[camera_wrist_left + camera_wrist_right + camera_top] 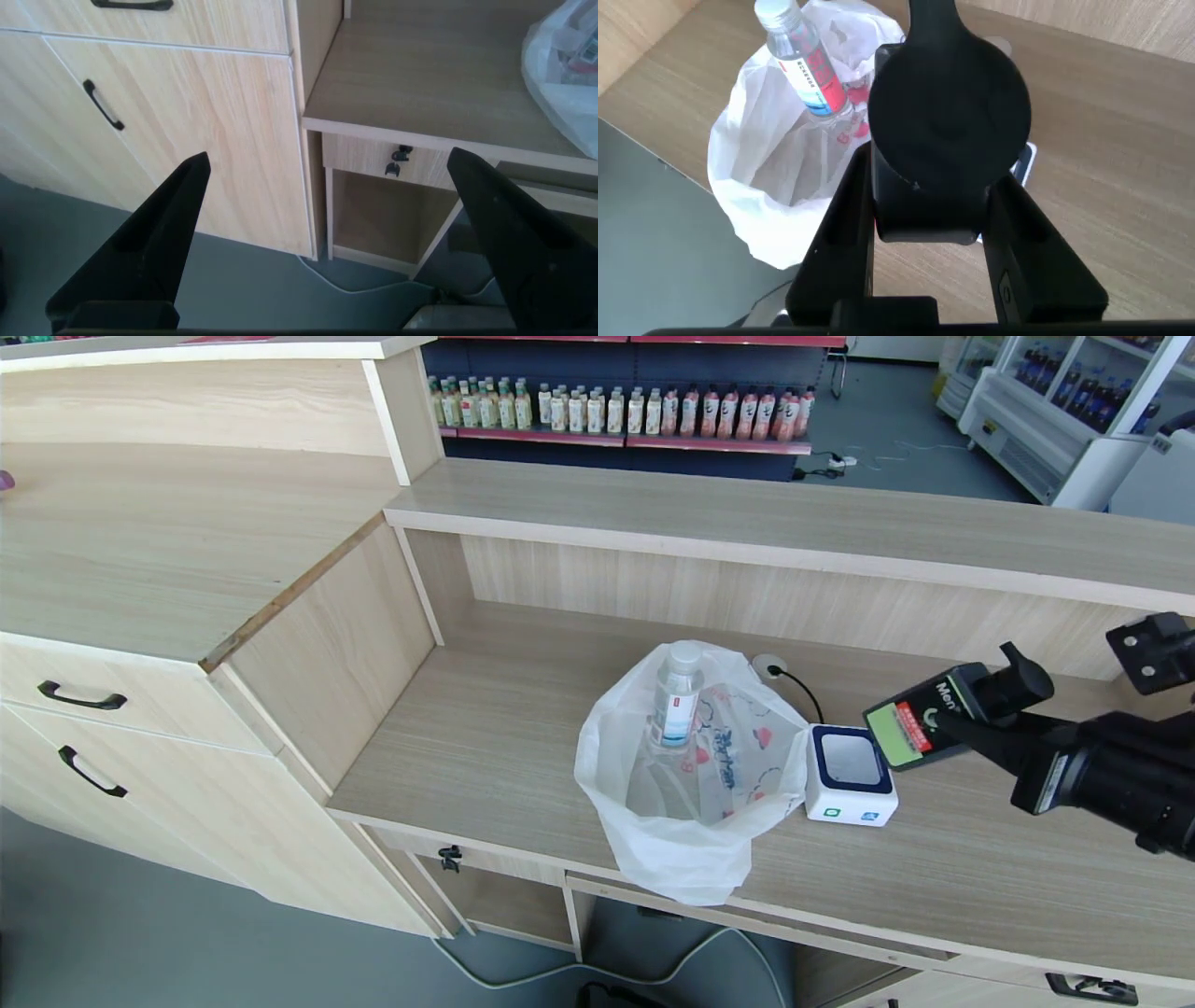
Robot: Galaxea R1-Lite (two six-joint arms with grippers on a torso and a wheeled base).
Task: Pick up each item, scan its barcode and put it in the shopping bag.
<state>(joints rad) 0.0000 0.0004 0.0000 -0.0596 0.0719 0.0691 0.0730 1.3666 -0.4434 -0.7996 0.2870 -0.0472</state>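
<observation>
Scanner and shopping bag sit touching at the centre of the head view on the lower counter, the bag to the left with its mouth propped open. That pairing looks deliberate, since an item read at the scanner has only a short way to travel into the bag. A water bottle already stands upright inside, leaning on the bag's far wall, so I judge at least one item done. At the right of the frame the right gripper has its jaws closed on the dark body of a toiletry pump bottle with a green end. The pump bottle is held clear of the counter, up and to the right of the scanner, and tilted so the green end points down-left toward the glass face. This reads as the scan step in hand, though whether the barcode faces the window I cannot tell. The grip sits well back on the body, which leaves the labelled end free to show. The left gripper is held well above counter height, jaws spread wide and holding nothing — out of the way of the bag's mouth. A risk I see is the pump bottle brushing the flimsy bag rim and folding it shut on the way in.
</observation>
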